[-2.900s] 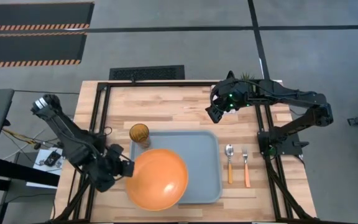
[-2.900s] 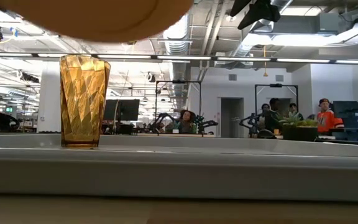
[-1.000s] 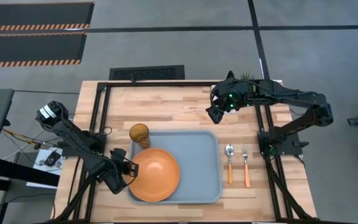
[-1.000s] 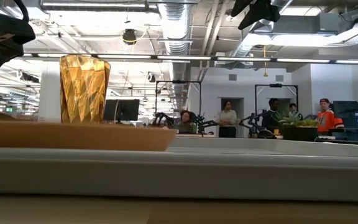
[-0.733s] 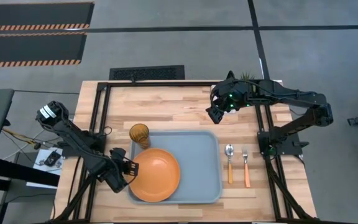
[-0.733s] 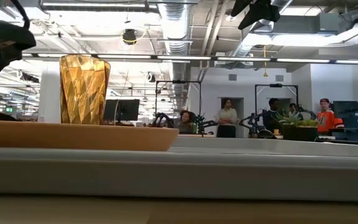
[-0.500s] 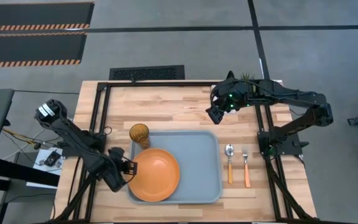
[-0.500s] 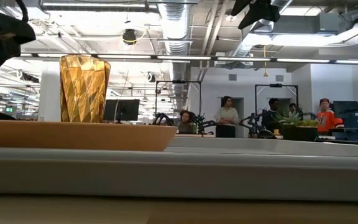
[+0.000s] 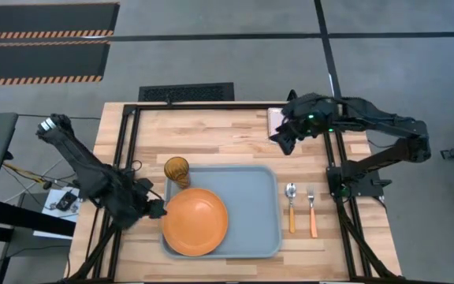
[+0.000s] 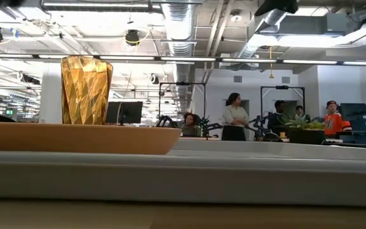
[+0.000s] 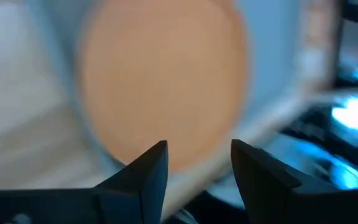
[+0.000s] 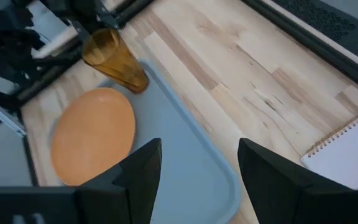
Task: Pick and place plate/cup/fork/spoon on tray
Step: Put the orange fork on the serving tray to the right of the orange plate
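**Orange plate lies flat on the tray, both grippers apart from it**

Orange and round, the plate (image 9: 195, 222) rests flat inside the near-left part of the pale grey-blue tray (image 9: 254, 197), and in the low view it shows as a low orange band (image 10: 75, 138) above the tray's rim (image 10: 234, 175). The left gripper (image 9: 154, 209) sits just beside the plate's left edge, outside the tray, with its two dark fingers (image 11: 148, 171) spread and nothing between them; its wrist view looks past them onto the blurred plate (image 11: 160, 87).

The cup (image 9: 177, 170), amber and ribbed, stands upright at the tray's far-left corner; whether its base is on the tray or on the wood cannot be told. It rises behind the plate in the low view (image 10: 86, 100).

To the right of the tray, on the wooden table (image 9: 211, 134), the spoon (image 9: 291, 203) and fork (image 9: 311, 207) lie side by side, handles toward the near edge, spoon closer to the tray.

The right gripper (image 9: 284, 139) hangs above the table's far side, well apart from the tray, fingers (image 12: 135, 171) parted and empty. A small pale pad (image 9: 276, 120) lies near it.
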Robot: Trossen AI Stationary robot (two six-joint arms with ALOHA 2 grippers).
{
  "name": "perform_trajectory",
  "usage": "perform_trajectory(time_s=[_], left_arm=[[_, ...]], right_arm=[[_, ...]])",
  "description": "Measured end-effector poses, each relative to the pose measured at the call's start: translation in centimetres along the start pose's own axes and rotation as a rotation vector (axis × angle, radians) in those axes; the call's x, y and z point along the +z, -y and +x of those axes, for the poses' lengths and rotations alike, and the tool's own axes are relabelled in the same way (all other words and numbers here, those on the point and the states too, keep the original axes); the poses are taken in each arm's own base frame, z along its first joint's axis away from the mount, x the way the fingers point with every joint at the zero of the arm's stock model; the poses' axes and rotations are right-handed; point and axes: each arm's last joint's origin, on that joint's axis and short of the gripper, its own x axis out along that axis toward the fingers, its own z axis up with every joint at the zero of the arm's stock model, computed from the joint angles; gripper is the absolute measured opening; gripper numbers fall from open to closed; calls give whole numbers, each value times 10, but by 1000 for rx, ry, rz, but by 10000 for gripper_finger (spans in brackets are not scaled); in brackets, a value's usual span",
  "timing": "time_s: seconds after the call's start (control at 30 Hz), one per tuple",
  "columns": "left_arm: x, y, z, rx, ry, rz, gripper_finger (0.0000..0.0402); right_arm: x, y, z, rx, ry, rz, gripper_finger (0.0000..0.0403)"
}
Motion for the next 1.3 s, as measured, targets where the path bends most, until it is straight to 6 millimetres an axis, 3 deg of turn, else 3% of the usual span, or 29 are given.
perform_trajectory(time_s=[0.13, 0.3, 0.4, 0.57, 0.77, 0.93, 1.13, 1.3], left_arm=[[4, 20, -31, -244, -74, -1, 162], [8, 49, -51, -591, 27, -37, 162], [11, 69, -52, -741, 97, -38, 161], [23, 105, -37, -928, 237, -40, 150], [49, 152, -24, -965, 365, 89, 136], [78, 183, -22, -965, 448, 203, 141], [107, 188, -21, -861, 447, 278, 169], [115, 189, -24, -885, 427, 345, 196]], right_arm=[[-6, 4, -22, 23, 30, 42, 234], [-24, 10, -40, -26, -54, 133, 234], [-35, 11, -44, -87, -119, 148, 234], [-54, 7, -48, -172, -223, 110, 234], [-83, 1, -52, -268, -296, 154, 234], [-124, -6, -41, -276, -348, 278, 234], [-181, -11, -17, -352, -405, 421, 234], [-230, -6, -2, -438, -514, 560, 235]])
